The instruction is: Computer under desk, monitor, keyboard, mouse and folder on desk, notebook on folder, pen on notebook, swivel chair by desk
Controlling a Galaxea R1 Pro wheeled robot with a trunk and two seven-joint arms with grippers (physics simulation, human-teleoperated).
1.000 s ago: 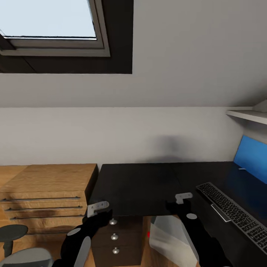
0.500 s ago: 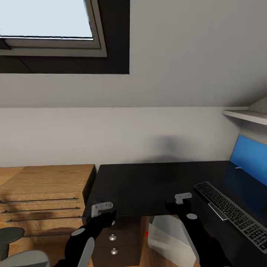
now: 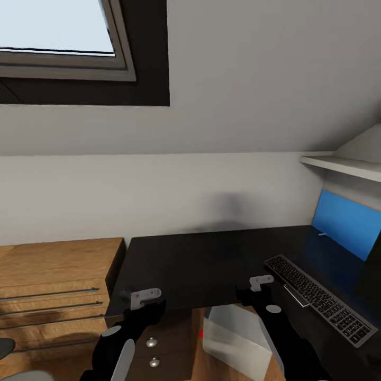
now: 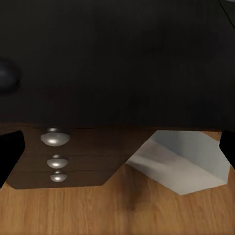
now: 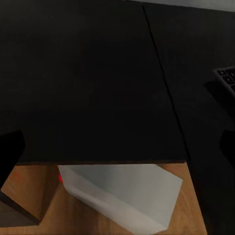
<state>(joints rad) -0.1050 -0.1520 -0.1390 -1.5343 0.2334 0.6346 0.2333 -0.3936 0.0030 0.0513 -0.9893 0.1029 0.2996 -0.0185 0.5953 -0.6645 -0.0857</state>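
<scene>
The desk (image 3: 211, 262) has a glossy black top. The keyboard (image 3: 317, 299) lies on its right part, slim and dark with a silver edge. A dark slab at the right edge may be the monitor (image 3: 373, 280). Under the desk stands the computer (image 3: 233, 336), a pale box with a red light, also seen in the wrist views (image 4: 181, 164) (image 5: 122, 196). My left gripper (image 3: 138, 297) hovers at the desk's front edge over the black drawers (image 4: 54, 138). My right gripper (image 3: 259, 283) hovers over the front edge, left of the keyboard. Both are open and hold nothing.
A light wooden drawer unit (image 3: 53, 280) stands against the desk's left side. A blue wall panel (image 3: 344, 222) and a white shelf (image 3: 344, 165) are at the right. A skylight (image 3: 58, 32) sits in the sloped ceiling. Wooden floor (image 4: 117, 210) lies below.
The whole view has swung to the right, so the drawer unit and desk slid left and the keyboard and dark slab came further in. Both arms keep their pose.
</scene>
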